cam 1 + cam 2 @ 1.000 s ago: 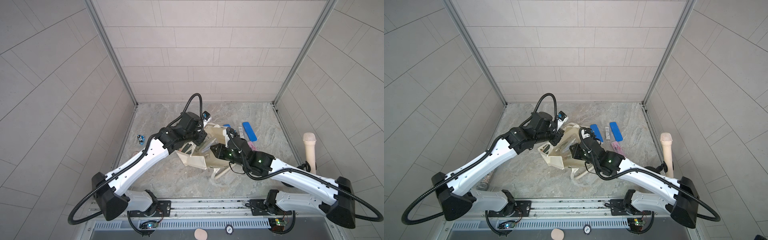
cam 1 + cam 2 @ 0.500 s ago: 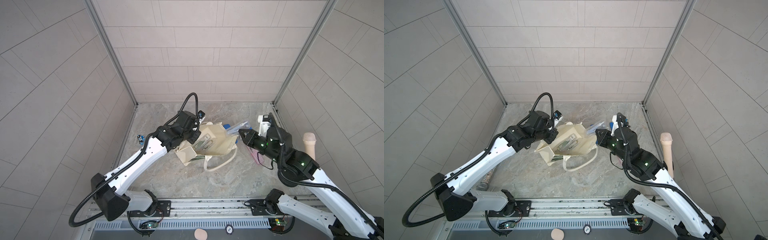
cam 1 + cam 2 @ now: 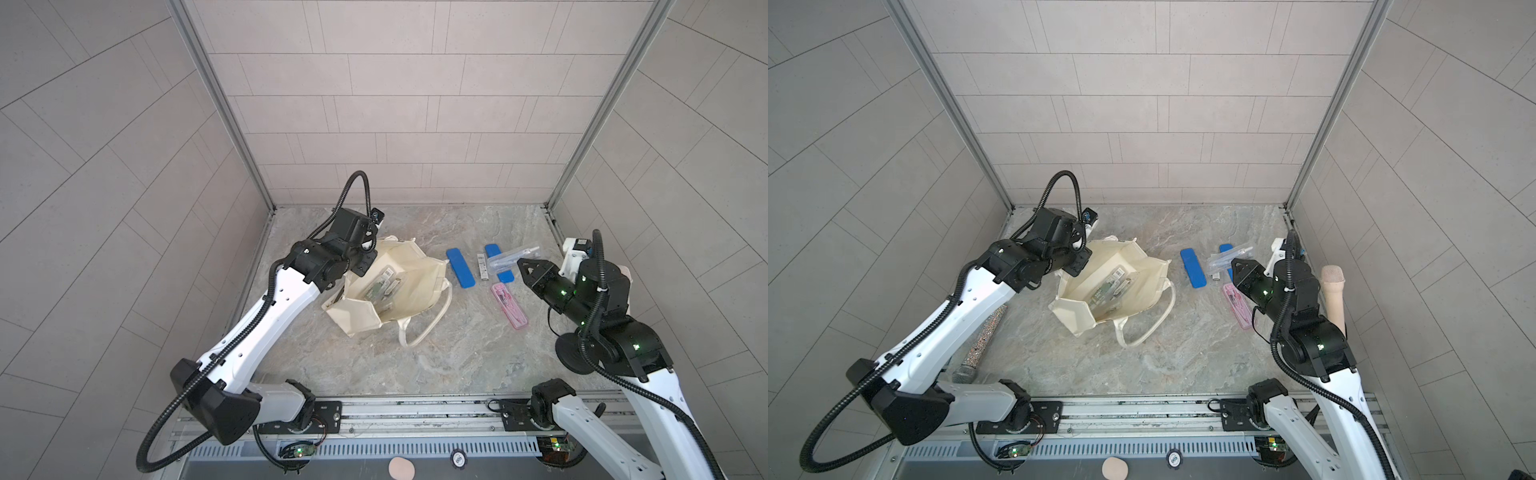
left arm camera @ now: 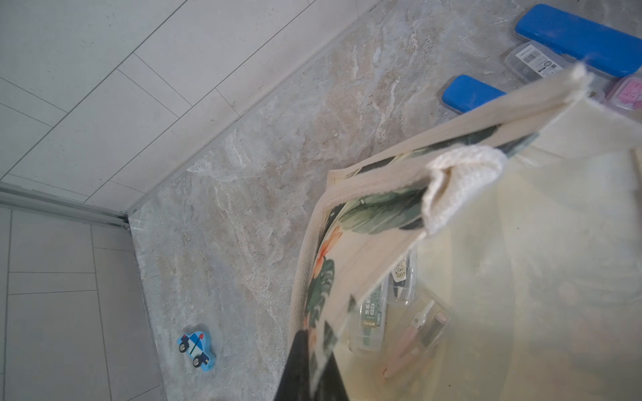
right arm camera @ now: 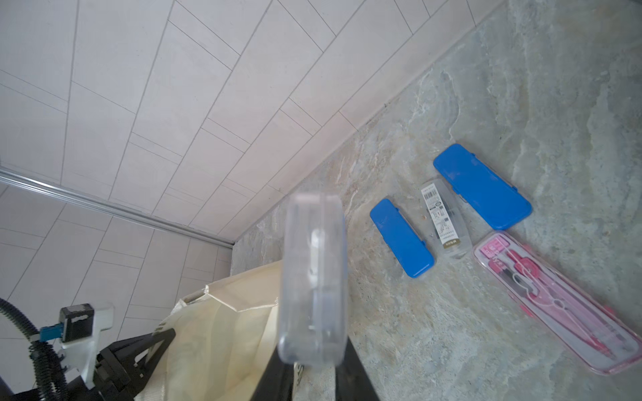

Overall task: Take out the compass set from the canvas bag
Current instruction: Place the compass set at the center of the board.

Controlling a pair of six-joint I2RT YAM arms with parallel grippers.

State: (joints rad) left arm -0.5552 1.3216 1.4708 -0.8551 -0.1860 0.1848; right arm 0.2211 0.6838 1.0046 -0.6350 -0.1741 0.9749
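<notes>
The cream canvas bag [image 3: 409,286] [image 3: 1133,282] stands open on the stone table, left of middle. My left gripper [image 3: 362,266] [image 3: 1077,266] [image 4: 314,371] is shut on its rim at the far-left corner, with the green print [image 4: 378,211] facing out. Several clear cases [image 4: 371,312] [image 3: 380,286] lie inside the bag. My right gripper [image 3: 521,264] [image 3: 1235,264] [image 5: 312,371] is shut on a clear compass set case [image 3: 513,254] [image 3: 1229,254] [image 5: 312,277]. It holds the case in the air to the right of the bag.
Below the held case lie two blue cases [image 3: 460,268] [image 5: 483,187], a clear labelled case [image 3: 482,268] [image 5: 443,217] and a pink compass case [image 3: 509,305] [image 5: 556,305]. A toy police car [image 4: 195,347] sits by the left wall. A glittery microphone [image 3: 982,340] lies at the left side and a beige one [image 3: 1333,295] stands at the right.
My right gripper has come up out of the bag with the clear case and swung right, over the cases on the table. The left gripper kept its hold on the bag's rim.
</notes>
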